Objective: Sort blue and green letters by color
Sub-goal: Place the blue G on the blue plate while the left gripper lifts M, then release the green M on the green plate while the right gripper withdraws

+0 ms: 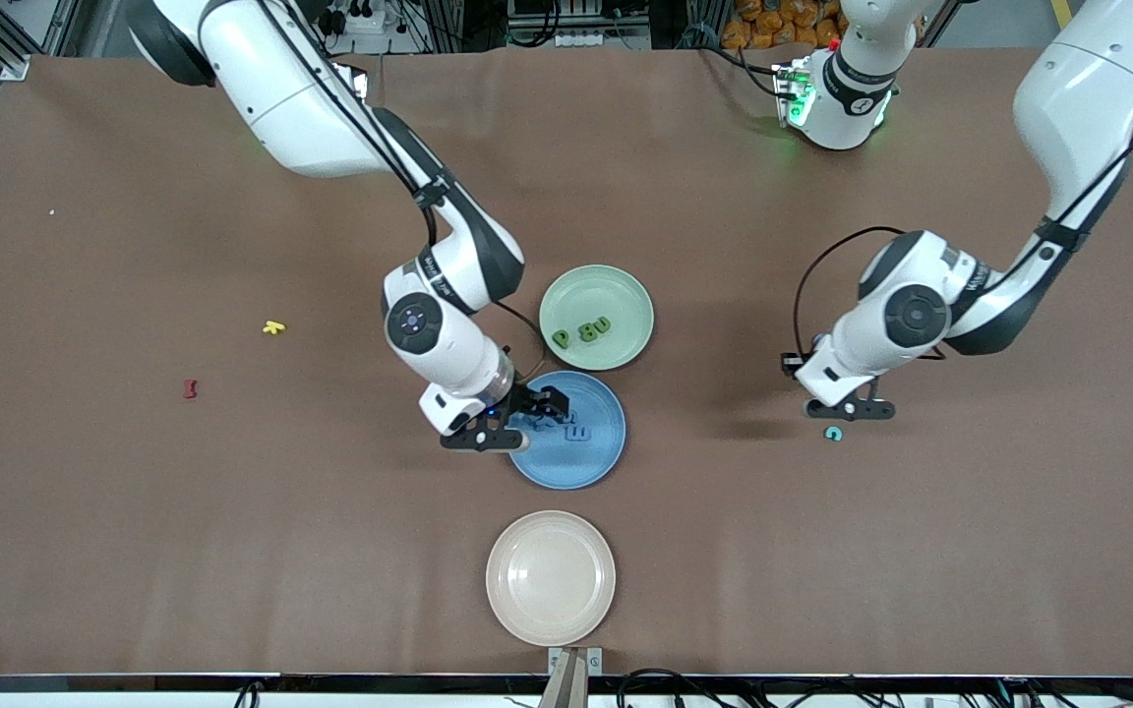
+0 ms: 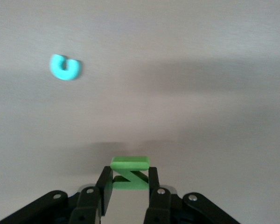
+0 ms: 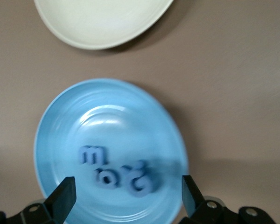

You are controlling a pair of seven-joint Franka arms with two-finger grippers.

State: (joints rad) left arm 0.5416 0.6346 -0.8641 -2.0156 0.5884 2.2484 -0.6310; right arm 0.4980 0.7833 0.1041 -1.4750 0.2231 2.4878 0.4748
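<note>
My left gripper (image 1: 850,409) is shut on a lime green Z letter (image 2: 129,163), held between its fingers (image 2: 104,186) over bare table toward the left arm's end. A small teal letter (image 1: 833,434) lies on the table just below it and also shows in the left wrist view (image 2: 65,66). My right gripper (image 1: 539,418) is open and empty over the blue plate (image 1: 598,462). Three blue letters (image 3: 107,176) lie in that plate (image 3: 60,121). Three green letters (image 1: 586,331) lie in the pale green plate (image 1: 616,285).
An empty cream plate (image 1: 551,577) sits nearest the front camera. A small yellow letter (image 1: 273,327) and a small dark red letter (image 1: 191,389) lie toward the right arm's end. The cream plate's rim (image 3: 102,28) shows in the right wrist view.
</note>
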